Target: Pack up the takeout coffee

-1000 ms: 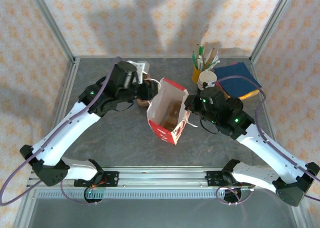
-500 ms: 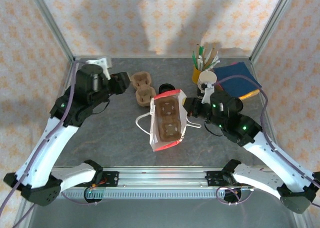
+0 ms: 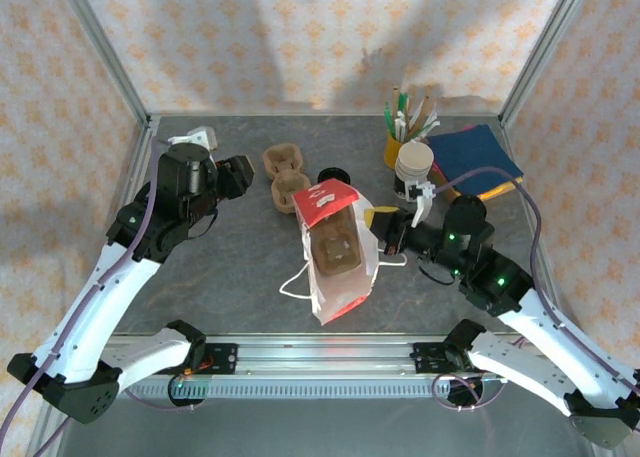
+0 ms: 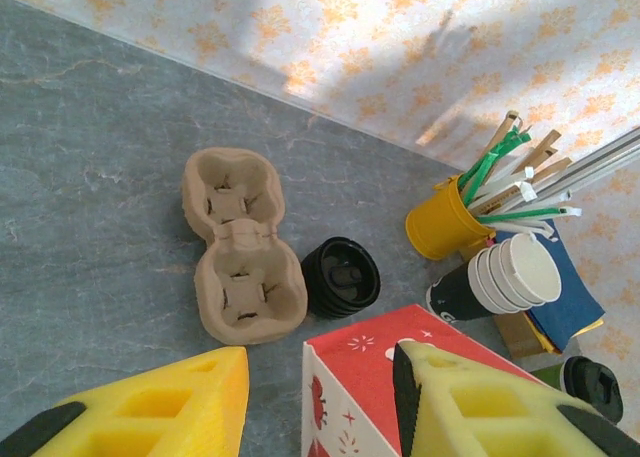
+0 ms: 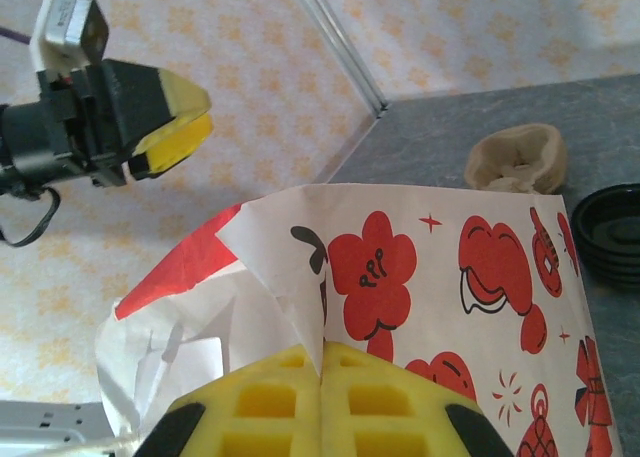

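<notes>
The takeout coffee (image 4: 592,382), green-walled with a black lid, stands at the right edge of the left wrist view, beyond the cup stack. A red-and-white paper bag (image 3: 345,295) sits mid-table, mouth up, with a brown cup carrier (image 3: 334,249) inside. My right gripper (image 3: 388,227) is shut on the bag's right rim; in its wrist view the paper (image 5: 450,267) is pinched between the closed yellow pads (image 5: 270,407). My left gripper (image 3: 236,171) hangs open and empty to the bag's far left; its fingers (image 4: 150,407) frame the bag's red corner (image 4: 365,372) from above.
A brown two-cup carrier lies behind the bag, a stack of black lids (image 3: 333,177) beside it. At the back right are a yellow straw holder (image 3: 398,142), lidless stacked cups (image 3: 413,161) and blue napkins (image 3: 478,157). Metal frame posts edge the table.
My left gripper let go of the bag, opened and drew back to the left. The bag swung round with its mouth up. My right gripper pulled the rim nearer, still shut.
</notes>
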### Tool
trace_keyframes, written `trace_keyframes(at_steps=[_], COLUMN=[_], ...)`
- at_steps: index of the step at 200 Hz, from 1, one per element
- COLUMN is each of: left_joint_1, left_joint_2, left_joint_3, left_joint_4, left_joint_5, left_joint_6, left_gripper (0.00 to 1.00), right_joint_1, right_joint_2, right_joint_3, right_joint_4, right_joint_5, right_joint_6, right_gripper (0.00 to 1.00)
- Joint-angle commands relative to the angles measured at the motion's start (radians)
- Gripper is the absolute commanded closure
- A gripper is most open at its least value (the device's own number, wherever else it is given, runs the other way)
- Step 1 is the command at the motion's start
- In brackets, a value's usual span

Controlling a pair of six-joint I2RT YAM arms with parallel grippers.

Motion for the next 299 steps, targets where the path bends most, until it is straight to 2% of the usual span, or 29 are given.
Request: trace_keyframes(at_steps=[1, 48, 78, 115, 170, 231, 258, 299], left_joint_1=[0.009, 0.009, 0.011, 0.011, 0.015, 0.020, 0.021, 0.027], left_joint_2=[-0.009, -0.002, 0.001, 0.003, -0.006, -0.014, -0.017, -0.023], left_joint_3=[-0.008, -0.023, -0.037, -0.052, -0.073, -0.091, -0.099, -0.106], left_joint_4=[0.038, 0.046, 0.049, 0.051, 0.053, 0.054, 0.056, 0.056], left_joint_5=[-0.013, 0.002, 0.006, 0.006, 0.008, 0.018, 0.023, 0.020], left_joint_6=[-0.005, -0.008, -0.014, -0.021, -0.028, -0.036, -0.039, -0.041], left_gripper=[0.56, 0.56, 0.56, 0.55, 0.55, 0.55, 0.55, 0.55], right_joint_1=[0.000, 0.001, 0.000, 0.000, -0.019, -0.208, -0.257, -0.312], right_joint_2=[-0.026, -0.017, 0.041, 0.165, 0.320, 0.406, 0.444, 0.501], right_joint_3=[-0.022, -0.028, 0.033, 0.173, 0.342, 0.322, 0.299, 0.299], right_joint_4=[0.091, 0.101, 0.053, -0.121, -0.268, -0.277, -0.254, -0.267], right_joint_5=[-0.070, -0.072, -0.026, 0.093, 0.119, -0.055, -0.134, -0.185], right_joint_6=[-0.039, -0.013, 0.053, 0.127, 0.240, 0.334, 0.336, 0.305], right_gripper=[1.00, 1.00, 1.00, 1.00, 1.00, 1.00, 1.00, 1.00])
